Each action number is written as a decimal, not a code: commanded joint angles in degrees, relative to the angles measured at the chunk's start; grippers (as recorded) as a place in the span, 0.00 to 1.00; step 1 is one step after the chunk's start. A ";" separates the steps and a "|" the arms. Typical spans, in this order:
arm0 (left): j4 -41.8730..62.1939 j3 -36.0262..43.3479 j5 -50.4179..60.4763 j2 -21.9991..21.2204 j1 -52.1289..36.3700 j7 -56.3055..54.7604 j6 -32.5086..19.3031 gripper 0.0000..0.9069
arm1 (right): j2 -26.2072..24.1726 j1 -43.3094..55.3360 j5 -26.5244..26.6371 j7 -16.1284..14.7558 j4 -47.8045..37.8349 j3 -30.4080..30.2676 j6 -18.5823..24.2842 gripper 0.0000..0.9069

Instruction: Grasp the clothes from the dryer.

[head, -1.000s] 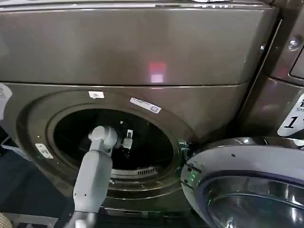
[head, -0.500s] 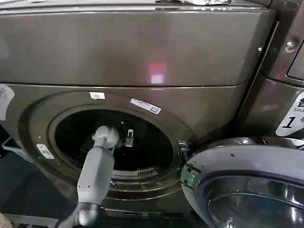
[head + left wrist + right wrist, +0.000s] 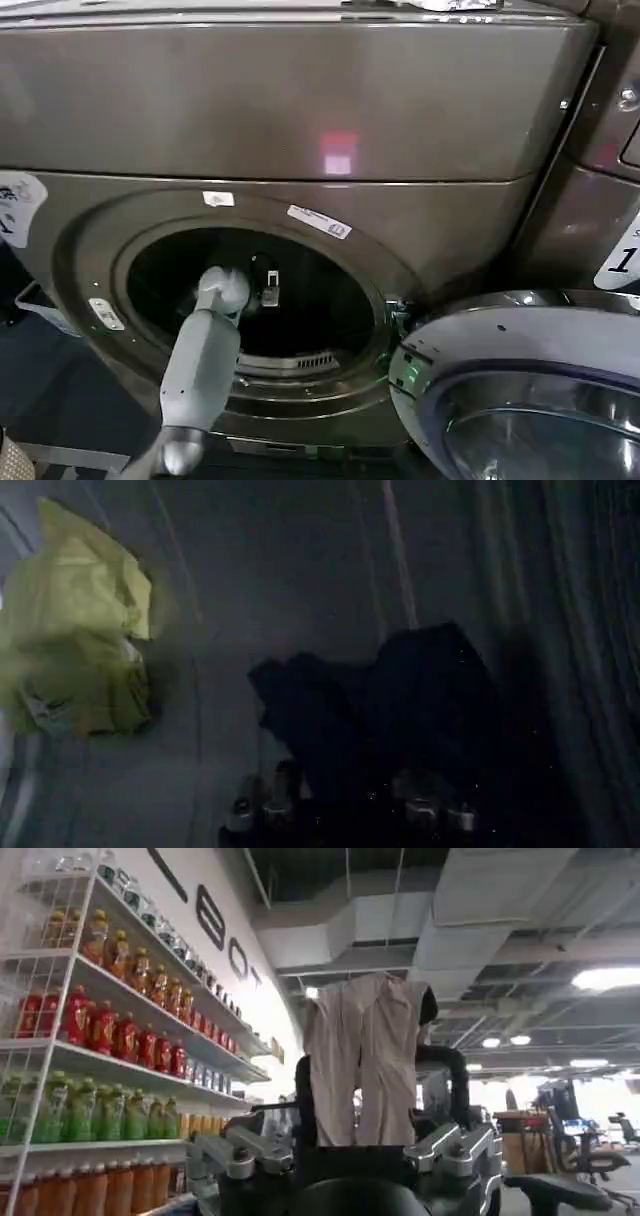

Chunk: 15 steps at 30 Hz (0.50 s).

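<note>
The dryer is the big bronze-grey machine in front of me, with its round mouth open. My left arm reaches through the mouth, and my left gripper is inside the dark drum. In the left wrist view the clothes, a small yellow-green bundle, lie on the drum wall. The left gripper shows there as a wide dark two-lobed shape, open and holding nothing, well apart from the clothes. My right gripper is parked away from the machine, with a pale beige cloth beyond its open, empty fingers.
The dryer's door hangs open at the lower right, close beside the mouth. A like grey machine stands to the right. A small pink light glows on the front panel. Shelves of bottles show in the right wrist view.
My left arm has pushed slightly deeper and lower into the drum. The head view has shifted a little.
</note>
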 commanded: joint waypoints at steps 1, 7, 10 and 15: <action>2.03 -0.28 -3.48 0.09 0.09 -0.02 1.40 0.00 | -0.09 0.07 -0.07 -0.23 -0.12 -0.12 0.03 1.00; -1.45 -2.22 -6.77 0.23 0.67 -5.30 2.64 0.00 | 0.05 -0.17 -1.29 -0.77 0.09 -0.66 -0.21 1.00; -5.67 -5.14 -12.18 -0.96 2.11 -13.43 5.08 0.00 | 0.33 -0.21 -2.13 -0.84 0.55 -1.02 -0.09 1.00; -10.05 -4.86 -17.92 -1.29 4.20 -30.82 10.35 0.00 | 0.56 0.11 -1.83 -0.47 3.14 -1.45 -3.62 1.00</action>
